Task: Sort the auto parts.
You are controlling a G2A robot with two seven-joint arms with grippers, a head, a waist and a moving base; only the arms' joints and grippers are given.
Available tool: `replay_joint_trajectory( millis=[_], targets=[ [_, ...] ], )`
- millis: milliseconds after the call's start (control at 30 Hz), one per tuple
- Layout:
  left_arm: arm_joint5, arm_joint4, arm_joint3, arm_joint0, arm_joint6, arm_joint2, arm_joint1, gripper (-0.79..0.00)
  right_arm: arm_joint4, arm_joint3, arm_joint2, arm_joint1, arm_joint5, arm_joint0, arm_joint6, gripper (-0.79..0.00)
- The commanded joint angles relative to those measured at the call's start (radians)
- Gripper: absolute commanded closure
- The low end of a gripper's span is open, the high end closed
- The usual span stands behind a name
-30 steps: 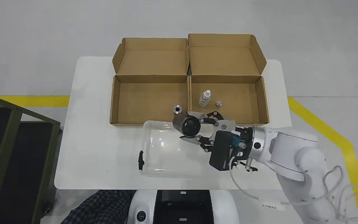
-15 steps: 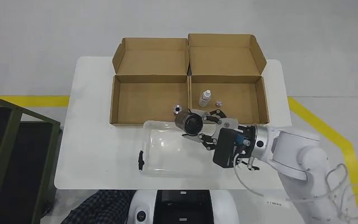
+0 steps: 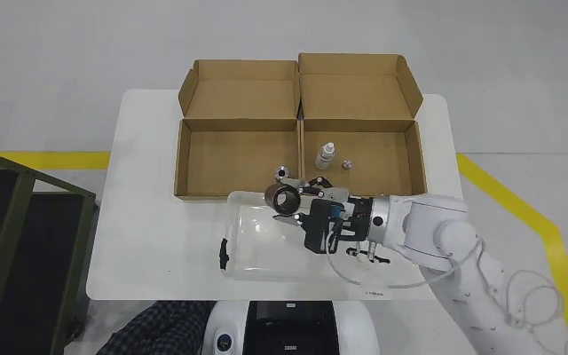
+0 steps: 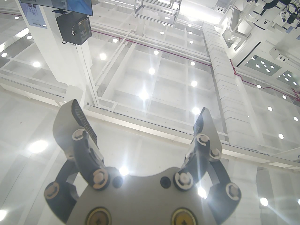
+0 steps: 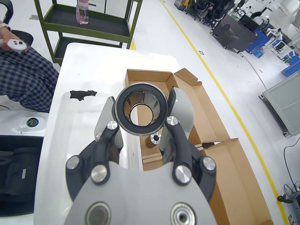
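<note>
We saw the right hand (image 5: 142, 99) pinching a ringed metal sleeve (image 5: 141, 129) by its sides, above the far rim of the clear bin (image 3: 262, 257), just beside the left box (image 3: 231, 164) on the desk (image 3: 142, 177). A small cylinder (image 3: 281, 173) stood in that box. The left hand (image 4: 140, 118) was spread, facing the ceiling.

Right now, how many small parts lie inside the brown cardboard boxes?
3. A small metal cylinder in the left cardboard box; a small white bottle and a tiny round part in the right box. Walls may hide others.
</note>
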Motion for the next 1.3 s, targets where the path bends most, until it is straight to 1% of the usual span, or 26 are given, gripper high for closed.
replay_joint_trajectory(
  millis=[0, 100, 200, 400, 500, 533, 567, 667, 700, 1267],
  targets=[
    [0.0, 0.0, 0.0, 0.0, 0.0, 0.0, 0.0, -0.785, 0.005, 0.042, -0.043, -0.008, 0.02, 0.037, 0.006, 0.0],
    [0.0, 0.0, 0.0, 0.0, 0.0, 0.0, 0.0, -0.785, 0.01, 0.095, -0.09, -0.021, 0.056, 0.082, 0.01, 0.0],
    [0.0, 0.0, 0.0, 0.0, 0.0, 0.0, 0.0, -0.785, 0.019, 0.109, -0.111, -0.027, 0.088, 0.103, 0.036, 0.0],
    [0.0, 0.0, 0.0, 0.0, 0.0, 0.0, 0.0, -0.785, 0.034, 0.083, -0.121, -0.033, 0.195, 0.092, 0.12, 0.0],
    [0.0, 0.0, 0.0, 0.0, 0.0, 0.0, 0.0, -0.785, 0.051, 0.08, -0.12, -0.034, 0.228, 0.088, 0.16, 0.0],
    [0.0, 0.0, 0.0, 0.0, 0.0, 0.0, 0.0, -0.785, 0.055, 0.181, -0.117, -0.04, 0.226, 0.138, 0.134, 0.0],
    [0.0, 0.0, 0.0, 0.0, 0.0, 0.0, 0.0, -0.785, 0.061, 0.252, -0.143, -0.05, 0.206, 0.184, 0.097, 0.0],
    [0.0, 0.0, 0.0, 0.0, 0.0, 0.0, 0.0, -0.785, 0.056, 0.342, -0.207, -0.07, 0.165, 0.251, 0.015, 0.0],
    [0.0, 0.0, 0.0, 0.0, 0.0, 0.0, 0.0, -0.785, 0.05, 0.35, -0.212, -0.072, 0.159, 0.258, -0.001, 0.0],
    [0.0, 0.0, 0.0, 0.0, 0.0, 0.0, 0.0, -0.785, 0.05, 0.35, -0.212, -0.072, 0.159, 0.258, -0.001, 0.0]
  ],
)
